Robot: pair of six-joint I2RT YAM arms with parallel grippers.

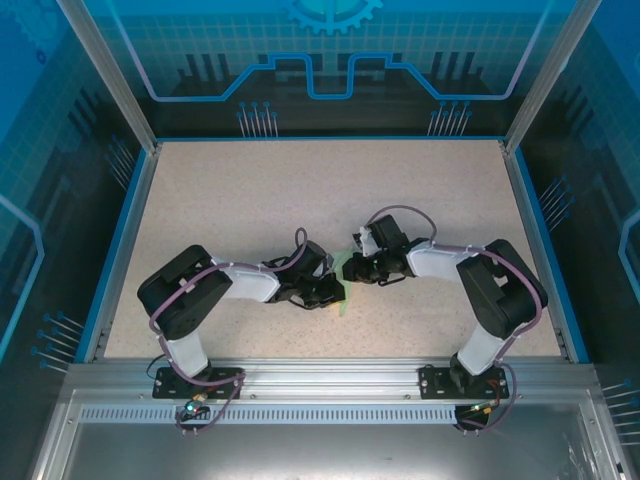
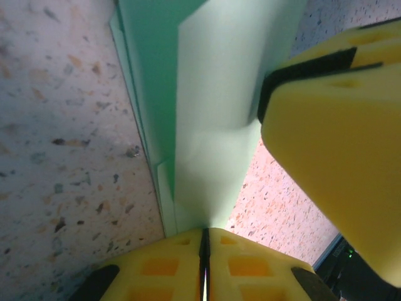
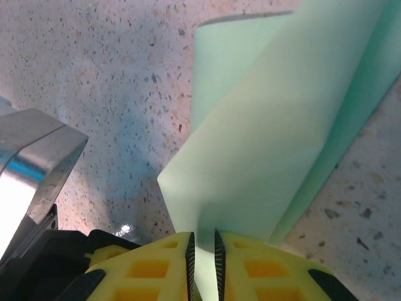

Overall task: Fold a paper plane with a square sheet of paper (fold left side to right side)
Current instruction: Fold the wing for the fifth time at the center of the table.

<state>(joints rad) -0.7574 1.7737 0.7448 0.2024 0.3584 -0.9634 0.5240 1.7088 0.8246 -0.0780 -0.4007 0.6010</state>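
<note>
Top external view has one folded green paper (image 1: pixel 343 285) lying near the middle of the worktop (image 1: pixel 250 200), closer to the near edge than the far one, with the two arms bent inward so that the left hand (image 1: pixel 328 290) and the right hand (image 1: pixel 360 268) meet at it from opposite sides. Bare speckled surface runs wide to the left, to the right and beyond the paper, up to the blue rim (image 1: pixel 130 215) and the see-through walls on three sides; the one tight spot is between the two hands, which sit just beside each other. Left wrist view shows the left hand (image 2: pixel 205 233) with its two yellow fingers pressed together on the narrow near end of the paper (image 2: pixel 207 113), whose long left edge shows at least two stacked layers beside a lighter flap that stands off the surface; the right hand (image 2: pixel 282 78) sits at the right, touching that flap's edge. Right wrist view shows the right hand (image 3: pixel 203 237) with a lifted corner of the paper (image 3: pixel 269 125) in the slim slot between its two fingers, the paper's far edge curling above the worktop, and one silver metal part (image 3: pixel 31 157) at the left, which I cannot identify
</note>
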